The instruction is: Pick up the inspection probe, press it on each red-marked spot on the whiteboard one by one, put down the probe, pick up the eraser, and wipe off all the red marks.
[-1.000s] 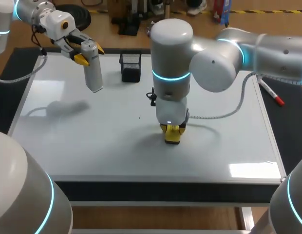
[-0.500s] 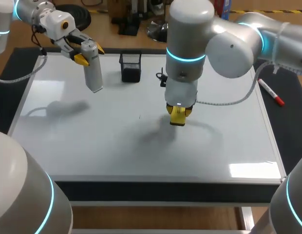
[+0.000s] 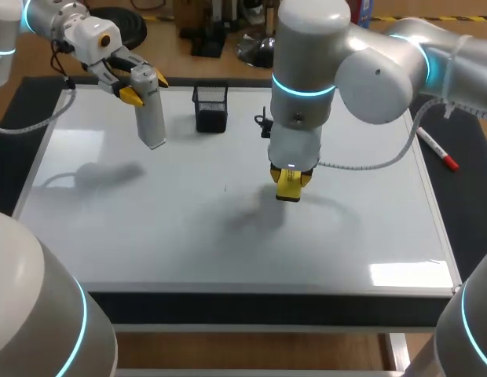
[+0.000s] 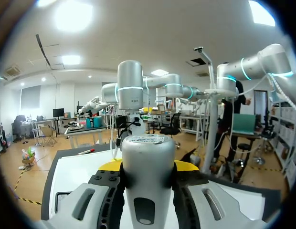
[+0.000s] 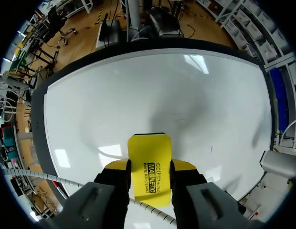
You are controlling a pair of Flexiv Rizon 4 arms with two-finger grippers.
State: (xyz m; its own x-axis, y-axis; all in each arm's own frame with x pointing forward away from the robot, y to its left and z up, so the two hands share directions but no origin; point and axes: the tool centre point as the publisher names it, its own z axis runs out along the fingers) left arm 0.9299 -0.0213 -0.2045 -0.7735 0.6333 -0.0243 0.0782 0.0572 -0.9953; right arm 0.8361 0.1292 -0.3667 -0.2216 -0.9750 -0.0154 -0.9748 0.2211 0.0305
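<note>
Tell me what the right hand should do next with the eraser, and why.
Probably lower the eraser to the whiteboard and let go. The right hand holds it above the board's middle, and I see no red marks left, only a tiny dark speck beside it. The left hand holds the probe clear.

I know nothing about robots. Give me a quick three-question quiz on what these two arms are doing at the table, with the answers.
1. True or false: the left claw is shut on the grey probe.
2. What does the right claw hold? A) red marker B) yellow eraser C) nothing
3. Fill in: the black mesh holder stands on the ____.

Key: 1 true; 2 B; 3 whiteboard.
</note>
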